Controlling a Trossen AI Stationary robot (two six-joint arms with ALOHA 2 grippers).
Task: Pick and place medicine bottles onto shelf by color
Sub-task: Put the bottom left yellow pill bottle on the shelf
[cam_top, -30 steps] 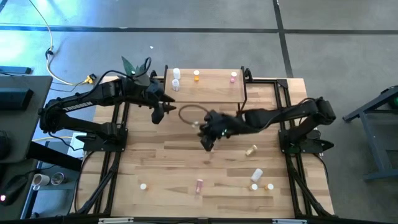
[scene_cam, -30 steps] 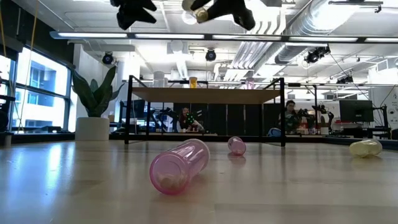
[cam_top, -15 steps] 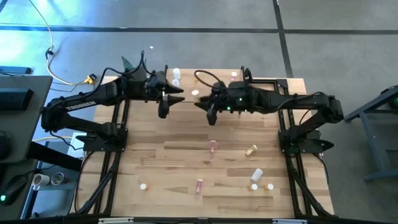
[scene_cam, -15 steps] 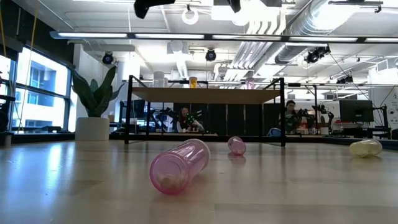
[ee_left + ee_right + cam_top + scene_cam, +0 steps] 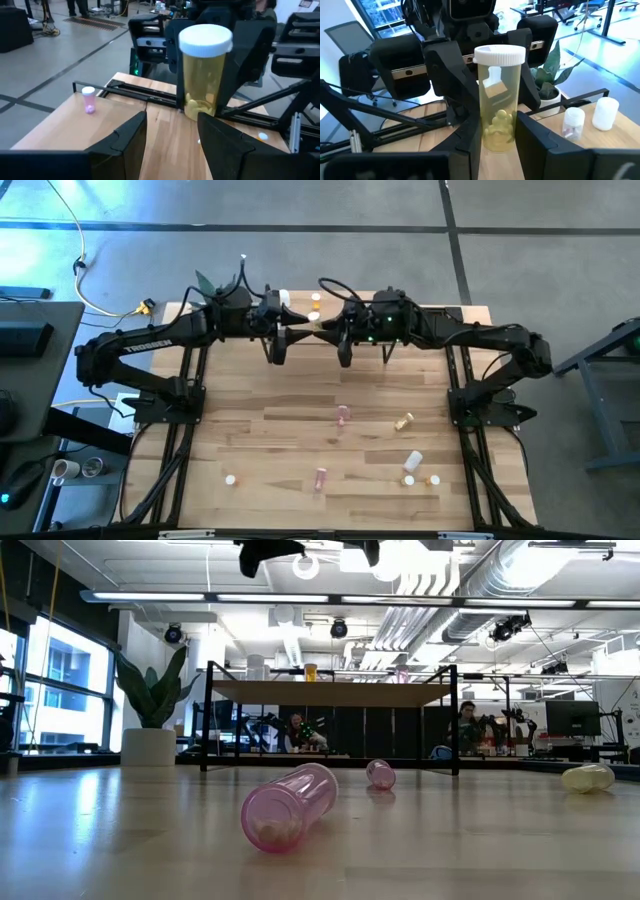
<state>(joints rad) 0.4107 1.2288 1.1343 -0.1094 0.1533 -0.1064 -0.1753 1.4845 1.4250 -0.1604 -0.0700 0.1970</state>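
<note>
1. Since a second ago, the right gripper [image 5: 330,330] has been travelling from mid-desk up to the shelf [image 5: 352,328] at the far edge, carrying a yellow bottle [image 5: 498,111] with it, while the left gripper [image 5: 292,333] has been closing in from the other side.
2. Both grippers are now facing each other tip to tip above the shelf, with the yellow bottle between them.
3. Right jaws are clenching the yellow bottle, which is standing upright with its white cap on top.
4. Left jaws are standing released, spread on either side of the same bottle in the left wrist view, not visibly touching it.
5. On the shelf, white bottles [image 5: 283,299] are standing at the left end, an orange bottle [image 5: 316,298] near the middle, and a pink bottle [image 5: 89,99] at the right end.
6. On the desk [image 5: 250,440], a pink bottle [image 5: 343,415] is lying at the centre, another pink one [image 5: 320,477] nearer the front edge, a yellowish one [image 5: 404,421] to the right, and a few white-capped ones near the front.
</note>
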